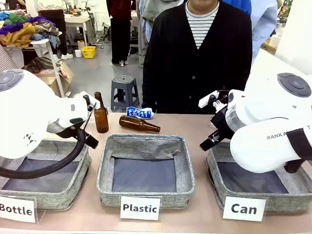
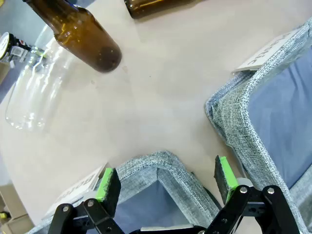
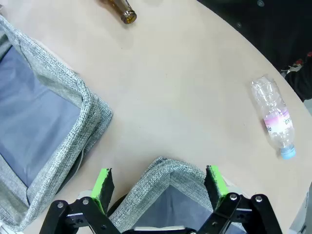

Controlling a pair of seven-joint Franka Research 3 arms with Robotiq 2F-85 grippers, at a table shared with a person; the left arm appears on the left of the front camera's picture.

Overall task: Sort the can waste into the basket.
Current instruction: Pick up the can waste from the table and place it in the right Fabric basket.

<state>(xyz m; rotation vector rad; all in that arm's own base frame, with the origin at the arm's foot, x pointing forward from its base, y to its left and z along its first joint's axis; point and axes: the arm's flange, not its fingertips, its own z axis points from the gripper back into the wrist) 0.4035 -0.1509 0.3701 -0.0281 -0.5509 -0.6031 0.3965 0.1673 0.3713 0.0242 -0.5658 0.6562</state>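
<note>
One crushed blue-and-white can [image 1: 140, 112] is lying on its side at the far edge of the surface [image 1: 195, 126], well apart from the Can basket [image 1: 214, 170] and off to that basket's far left, just in front of the person [image 1: 195, 63] in the dark cardigan. The Can basket, grey fabric with a dark base, is sitting at the right end of the row, and a white "Can" card [image 1: 243, 208] is leaning against its near wall.

The right claw [image 3: 159, 185] is hovering over the Can basket's far left corner, its green pads [image 3: 103, 187] spread wide and gripping nothing. A clear plastic bottle with a pink label [image 3: 273, 117] is lying on the surface beyond the Can basket.

Just left of the Can basket the Plastic basket [image 1: 104, 170] is sitting, and past that the Bottle basket [image 1: 58, 197]. A lying brown glass bottle [image 1: 139, 124] is resting behind the Plastic basket, near the can. An upright brown glass bottle [image 1: 101, 117] is standing farther left. The left claw [image 2: 167, 183] is hanging over the Bottle basket's corner, released and empty. A second clear bottle [image 2: 34, 92] is lying farthest from the Can basket.
</note>
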